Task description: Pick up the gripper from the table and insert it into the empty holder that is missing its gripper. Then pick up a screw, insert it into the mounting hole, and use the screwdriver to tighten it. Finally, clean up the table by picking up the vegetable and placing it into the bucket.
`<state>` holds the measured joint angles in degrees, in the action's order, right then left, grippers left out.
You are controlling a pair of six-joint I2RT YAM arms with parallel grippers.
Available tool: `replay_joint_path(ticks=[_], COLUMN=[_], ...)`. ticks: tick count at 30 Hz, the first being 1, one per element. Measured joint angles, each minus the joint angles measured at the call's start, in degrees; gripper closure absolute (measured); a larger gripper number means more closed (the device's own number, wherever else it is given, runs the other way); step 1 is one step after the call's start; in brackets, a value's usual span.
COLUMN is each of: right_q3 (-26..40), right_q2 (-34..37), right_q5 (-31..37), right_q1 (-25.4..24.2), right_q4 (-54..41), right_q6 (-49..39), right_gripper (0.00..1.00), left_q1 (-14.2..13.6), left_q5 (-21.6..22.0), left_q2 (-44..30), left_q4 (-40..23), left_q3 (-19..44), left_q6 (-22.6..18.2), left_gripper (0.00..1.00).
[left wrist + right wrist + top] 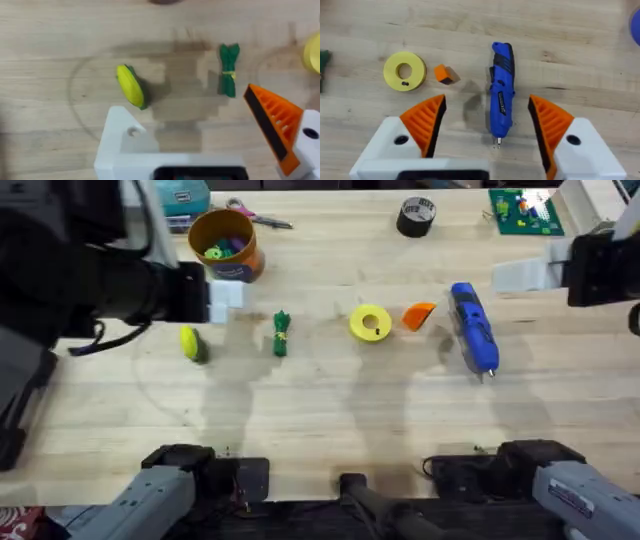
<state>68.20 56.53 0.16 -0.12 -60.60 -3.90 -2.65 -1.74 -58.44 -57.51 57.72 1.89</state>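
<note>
The orange gripper lies on the table between a yellow ring and the blue screwdriver. My left gripper hangs open above the table's left part. One of its fingers is the bare white holder with a mounting hole; the other carries an orange pad. The green vegetable lies beyond it. My right gripper is open above the screwdriver's tip, with both orange pads in place. The bucket stands at the back left. A dark speck on the ring may be a screw; I cannot tell.
A yellow toy corn lies left of the vegetable. Along the far edge are scissors, a black tape roll and a green circuit board. Bare wood lies in front of the row of objects.
</note>
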Motion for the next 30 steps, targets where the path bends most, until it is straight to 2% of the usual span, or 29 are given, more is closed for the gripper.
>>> replay_joint_path(ticks=[3,8,9,10,14,20,22,26,30], right_q3=[0.00,0.00,0.00,0.00,0.00,0.00,0.00,0.00,0.00], right_q2=[0.00,0.00,0.00,0.00,0.00,0.00,0.00,0.01,0.00], right_q5=[0.00,0.00,0.00,0.00,0.00,0.00,0.00,0.00,0.00], right_q1=[0.00,0.00,0.00,0.00,0.00,0.00,0.00,0.00,0.00], right_q4=[0.13,0.14,0.15,0.15,0.15,0.15,0.15,0.15,0.15], right_q6=[0.00,-0.02,-0.02,-0.02,-0.15,-0.22,-0.22,-0.22,-0.22], right_gripper=[0.006,0.006,0.006,0.005,0.006,0.006,0.006,0.006,0.006], left_q1=[-4.29,-12.78,-14.19,-16.87,-18.06,-17.93,-17.93,-17.67,-16.91], left_q5=[-0.24,-0.19,-0.17,-0.17,-0.17,-0.11,0.01,0.05,0.05], left_q2=[-3.42,-11.89,-13.81,-18.92,-24.50,-31.04,-32.78,-35.45,-35.99], left_q4=[-2.13,-2.51,-2.31,-0.55,2.64,7.65,8.61,9.33,9.30], left_q3=[0.87,1.24,1.24,1.24,1.24,1.26,1.26,1.26,1.26], left_q6=[2.11,8.21,9.40,11.58,12.86,13.62,13.67,13.97,14.32], left_gripper=[0.015,0.015,0.015,0.016,0.015,0.008,0.038,0.238,0.554])
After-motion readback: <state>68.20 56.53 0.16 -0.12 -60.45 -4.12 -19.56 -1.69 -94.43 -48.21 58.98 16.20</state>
